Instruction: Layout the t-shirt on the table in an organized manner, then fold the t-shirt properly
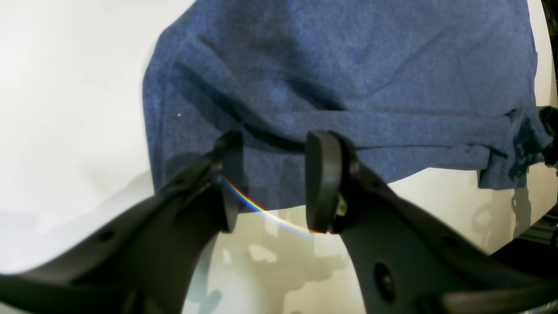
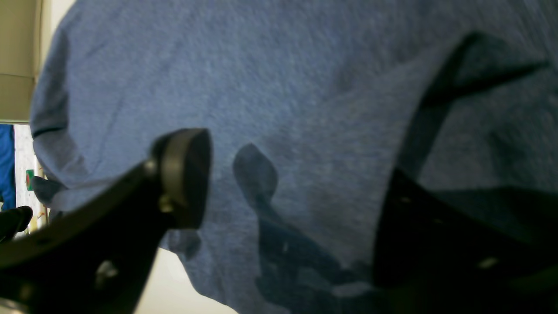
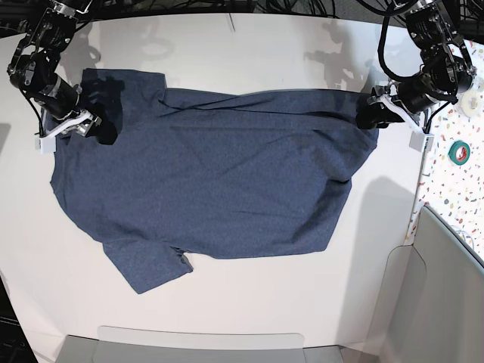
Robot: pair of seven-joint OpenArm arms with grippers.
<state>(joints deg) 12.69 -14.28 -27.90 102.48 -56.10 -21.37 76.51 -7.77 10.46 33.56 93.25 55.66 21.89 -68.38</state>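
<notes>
Looking down from the base view, we see the t-shirt (image 3: 219, 181) spread flat across the white worktop (image 3: 227, 302), plain side up, with one sleeve jutting toward the near edge and a few creases through the body. Our left gripper (image 3: 370, 115) sits at the shirt's edge on that view's right; its wrist camera shows the jaws parted, the fabric edge lying between and beyond them, nothing pinched. Our right gripper (image 3: 94, 128) sits at the opposite edge, over the other sleeve; in its wrist view the fingers (image 2: 185, 174) stand well apart above the cloth, holding nothing. A speckled strip (image 3: 461, 174) borders the worktop beside the left arm.
</notes>
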